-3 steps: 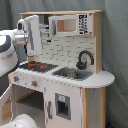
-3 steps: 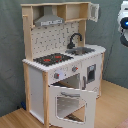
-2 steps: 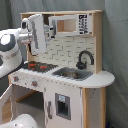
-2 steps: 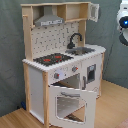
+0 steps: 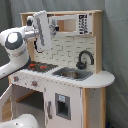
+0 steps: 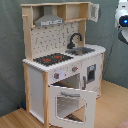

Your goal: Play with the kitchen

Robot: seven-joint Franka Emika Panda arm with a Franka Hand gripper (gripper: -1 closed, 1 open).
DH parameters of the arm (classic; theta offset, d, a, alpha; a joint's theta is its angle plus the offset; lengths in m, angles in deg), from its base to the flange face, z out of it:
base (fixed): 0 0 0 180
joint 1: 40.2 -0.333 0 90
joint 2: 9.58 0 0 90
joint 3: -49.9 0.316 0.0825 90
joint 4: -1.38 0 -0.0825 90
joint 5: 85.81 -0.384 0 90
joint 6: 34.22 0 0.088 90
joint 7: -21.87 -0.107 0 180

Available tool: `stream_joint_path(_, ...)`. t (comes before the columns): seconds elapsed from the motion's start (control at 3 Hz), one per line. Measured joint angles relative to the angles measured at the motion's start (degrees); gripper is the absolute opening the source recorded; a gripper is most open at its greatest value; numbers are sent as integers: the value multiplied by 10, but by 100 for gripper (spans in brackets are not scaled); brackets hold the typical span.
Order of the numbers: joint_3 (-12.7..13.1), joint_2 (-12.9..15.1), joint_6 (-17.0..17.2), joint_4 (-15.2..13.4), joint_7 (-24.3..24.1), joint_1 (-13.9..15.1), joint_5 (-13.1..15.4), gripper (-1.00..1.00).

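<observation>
In the first exterior view, the kitchen point(image 5: 70, 75) stands on the floor, white-panelled with wood trim; the arm's body hides its upper left corner. In the second exterior view, its oven door point(image 6: 70, 102) hangs open. The gripper is closed.

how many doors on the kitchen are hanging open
2. The oven door is swung out sideways at the front; a small cupboard door stands open at the top. Others may be hidden.
</observation>
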Motion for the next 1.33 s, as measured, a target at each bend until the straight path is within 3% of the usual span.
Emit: stream_joint_path(1.33,0,110,-203,0,-32,6,-8,-100)
